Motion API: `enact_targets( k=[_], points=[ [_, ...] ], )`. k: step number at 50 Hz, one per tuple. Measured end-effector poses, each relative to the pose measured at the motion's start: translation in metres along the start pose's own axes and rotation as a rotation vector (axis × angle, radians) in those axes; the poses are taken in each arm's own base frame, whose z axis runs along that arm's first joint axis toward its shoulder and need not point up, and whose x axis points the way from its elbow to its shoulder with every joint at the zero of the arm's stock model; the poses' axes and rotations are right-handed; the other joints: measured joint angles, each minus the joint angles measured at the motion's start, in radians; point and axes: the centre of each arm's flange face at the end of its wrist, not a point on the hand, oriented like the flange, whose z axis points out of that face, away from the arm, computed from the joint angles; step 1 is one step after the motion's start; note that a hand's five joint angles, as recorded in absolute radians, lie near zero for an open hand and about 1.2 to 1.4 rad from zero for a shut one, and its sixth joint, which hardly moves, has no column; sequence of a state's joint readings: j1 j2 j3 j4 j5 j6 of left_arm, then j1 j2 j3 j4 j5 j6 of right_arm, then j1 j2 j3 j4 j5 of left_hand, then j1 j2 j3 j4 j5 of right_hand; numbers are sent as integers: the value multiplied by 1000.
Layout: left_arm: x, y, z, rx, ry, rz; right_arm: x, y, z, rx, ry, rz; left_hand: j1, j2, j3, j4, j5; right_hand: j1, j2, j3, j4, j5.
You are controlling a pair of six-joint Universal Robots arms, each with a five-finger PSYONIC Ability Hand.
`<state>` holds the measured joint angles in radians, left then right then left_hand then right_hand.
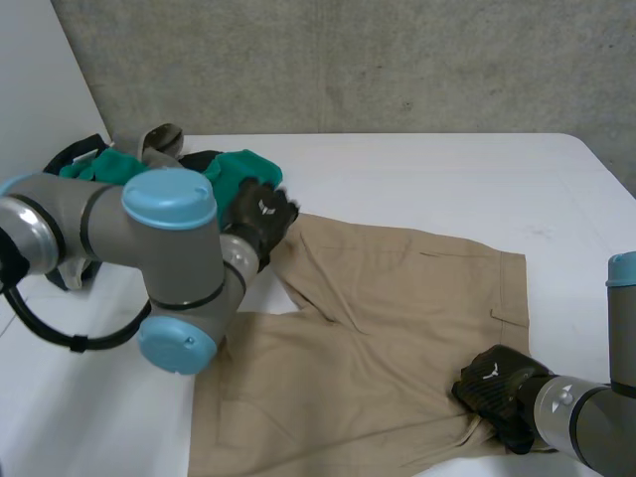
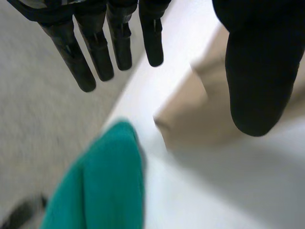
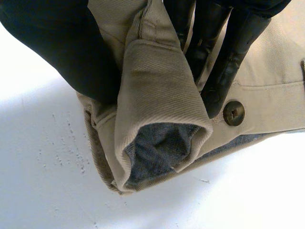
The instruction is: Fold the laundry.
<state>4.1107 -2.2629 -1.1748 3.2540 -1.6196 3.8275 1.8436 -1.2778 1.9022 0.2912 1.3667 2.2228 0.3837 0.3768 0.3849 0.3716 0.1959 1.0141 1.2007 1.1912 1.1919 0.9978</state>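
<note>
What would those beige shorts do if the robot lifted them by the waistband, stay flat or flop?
Probably flop: the beige shorts lie creased on the table, and the waistband rolls over where the right hand pinches it. The twill weave looks grippy rather than slippery. Likely light for their size.

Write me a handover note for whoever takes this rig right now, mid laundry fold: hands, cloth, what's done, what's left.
Left hand: open, fingers straight, at the far leg hem of the khaki shorts, gripping nothing.
Right hand: shut on the shorts' waistband, a fold pinched between thumb and fingers beside the button.
The shorts lie spread mostly flat on the table; a green garment is piled at the far left.
Done: no fold yet.
Left: probably grasp the hem, fold the shorts, then the pile.
</note>
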Motion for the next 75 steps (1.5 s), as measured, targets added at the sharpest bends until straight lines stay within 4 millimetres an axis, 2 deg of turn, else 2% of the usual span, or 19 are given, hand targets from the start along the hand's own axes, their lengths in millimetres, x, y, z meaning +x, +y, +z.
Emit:
enact_targets(
  k=[4,7,15,18,19,20,23,30,33,41,47,52,58,61,65,67,71,72,75],
  points=[
    [-1,-17,8,124,49,-29,0,0,0,1,2,-1,-31,-40,-44,-39,-45,0,0,0,0,0],
    [4,-17,16,145,82,-32,0,0,0,1,1,-1,-31,-41,-44,-39,-45,0,0,0,0,0],
    [36,17,36,38,216,3,-1,1,0,0,0,0,8,8,0,12,15,0,0,0,0,0],
    [45,30,39,-6,249,44,-1,0,0,0,0,0,305,284,260,276,275,0,0,0,0,0],
    [47,33,39,-20,253,59,-1,0,0,0,1,0,561,502,490,509,499,0,0,0,0,0],
    [47,35,40,-27,250,69,0,0,0,0,1,0,714,666,652,672,658,0,0,0,0,0],
    [42,35,41,-44,210,82,0,0,0,1,1,0,753,808,787,814,759,0,0,0,0,0],
    [17,33,33,-105,44,83,0,0,0,2,2,-1,753,818,800,824,759,0,0,0,0,0],
    [12,37,21,-147,-3,80,0,0,0,1,1,0,753,818,802,825,759,0,0,0,0,0],
    [28,63,-10,-248,49,83,-1,1,0,-1,-2,0,753,818,802,825,759,0,0,0,0,0],
    [31,72,-17,-274,59,69,-1,1,0,-3,-4,10,744,763,760,774,753,0,0,0,0,0],
    [24,67,-21,-260,38,24,0,0,-1,0,-2,32,426,447,443,452,458,0,0,0,0,0],
    [0,37,-38,-193,-23,-62,4,-6,-4,35,7,77,111,143,138,148,150,0,0,0,0,0],
    [-18,16,-60,-142,-60,-117,7,-13,-8,81,4,118,78,73,68,68,68,0,0,0,0,0],
    [-25,6,-80,-120,-71,-145,10,-18,-9,113,-6,157,59,57,52,52,51,0,0,0,0,0],
    [-26,1,-106,-112,-63,-167,12,-21,-10,135,-15,193,59,54,52,50,46,0,0,0,0,0],
    [-9,3,-148,-133,2,-194,20,-25,-11,165,-22,259,59,54,52,50,46,0,0,0,0,0],
    [-9,3,-148,-133,2,-194,20,-25,-11,165,-22,259,59,54,52,50,46,0,0,0,0,0],
    [14,11,-181,-185,99,-225,27,-26,-10,177,-9,303,59,54,52,50,46,0,0,0,0,0]
  ],
)
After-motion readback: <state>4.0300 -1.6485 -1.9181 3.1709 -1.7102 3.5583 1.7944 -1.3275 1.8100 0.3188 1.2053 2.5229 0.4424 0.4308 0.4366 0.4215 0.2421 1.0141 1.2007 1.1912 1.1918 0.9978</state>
